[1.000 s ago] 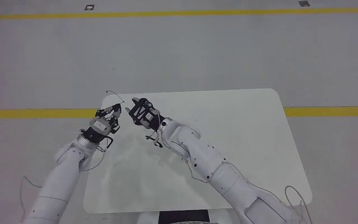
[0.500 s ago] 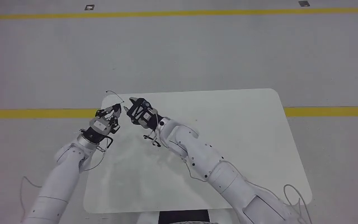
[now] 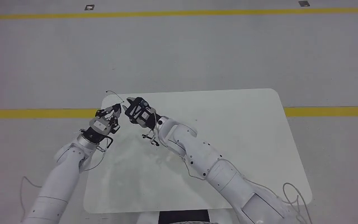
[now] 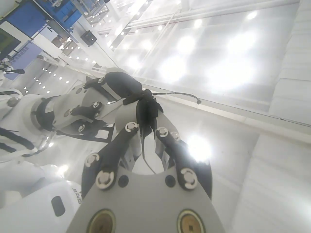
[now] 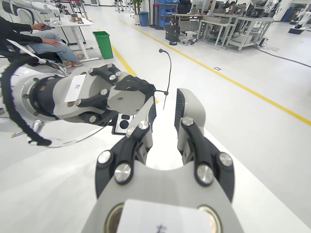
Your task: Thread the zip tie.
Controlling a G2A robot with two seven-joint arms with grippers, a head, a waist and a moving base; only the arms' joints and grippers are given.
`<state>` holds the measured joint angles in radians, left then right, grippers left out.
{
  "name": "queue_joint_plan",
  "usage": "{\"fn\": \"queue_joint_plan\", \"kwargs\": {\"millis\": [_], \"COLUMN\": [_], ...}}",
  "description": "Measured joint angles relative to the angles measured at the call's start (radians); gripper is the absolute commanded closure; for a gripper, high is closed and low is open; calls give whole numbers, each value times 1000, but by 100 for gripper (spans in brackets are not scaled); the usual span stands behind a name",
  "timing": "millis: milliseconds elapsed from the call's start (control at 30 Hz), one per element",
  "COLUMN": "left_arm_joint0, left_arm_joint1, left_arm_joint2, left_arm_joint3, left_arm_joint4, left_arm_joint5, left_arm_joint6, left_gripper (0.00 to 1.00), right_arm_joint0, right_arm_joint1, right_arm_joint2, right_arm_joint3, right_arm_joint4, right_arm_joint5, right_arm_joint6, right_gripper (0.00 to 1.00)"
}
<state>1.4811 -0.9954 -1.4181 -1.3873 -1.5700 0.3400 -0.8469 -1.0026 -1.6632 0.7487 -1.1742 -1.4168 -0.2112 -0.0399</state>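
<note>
A thin black zip tie (image 3: pixel 114 94) is pinched in my left gripper (image 3: pixel 113 112) above the table's far left corner. From the pinch, one end arcs away to the small head (image 5: pixel 160 50); the pointed tail (image 5: pixel 164 106) sticks out the other way. My right gripper (image 5: pixel 166 103) is open, and the tail tip lies in the gap between its fingers without touching them. In the left wrist view my left gripper (image 4: pixel 147 112) is shut on the zip tie (image 4: pixel 179 95), with the right gripper (image 4: pixel 114 86) close beside it.
The white table (image 3: pixel 235 140) stretches to the right and towards the robot from both grippers. Its far left corner (image 3: pixel 110 96) lies just beneath the zip tie. A yellow floor line (image 3: pixel 45 113) runs behind the table.
My right gripper has edged left, closing in on the left gripper and the zip tie's tail. The left arm has stayed still.
</note>
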Motion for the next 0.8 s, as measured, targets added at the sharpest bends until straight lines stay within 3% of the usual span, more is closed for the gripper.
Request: {"fn": "queue_joint_plan", "kwargs": {"millis": [133,800], "left_arm_joint0": [0,0], "left_arm_joint1": [0,0], "left_arm_joint2": [0,0], "left_arm_joint3": [0,0], "left_arm_joint4": [0,0], "left_arm_joint5": [0,0], "left_arm_joint6": [0,0], "left_gripper": [100,100], "right_arm_joint0": [1,-42], "right_arm_joint1": [-2,12], "right_arm_joint2": [0,40], "right_arm_joint3": [2,-26], "right_arm_joint4": [-3,-45], "right_arm_joint5": [4,20], "right_arm_joint6": [-1,41], "right_gripper": [100,100]}}
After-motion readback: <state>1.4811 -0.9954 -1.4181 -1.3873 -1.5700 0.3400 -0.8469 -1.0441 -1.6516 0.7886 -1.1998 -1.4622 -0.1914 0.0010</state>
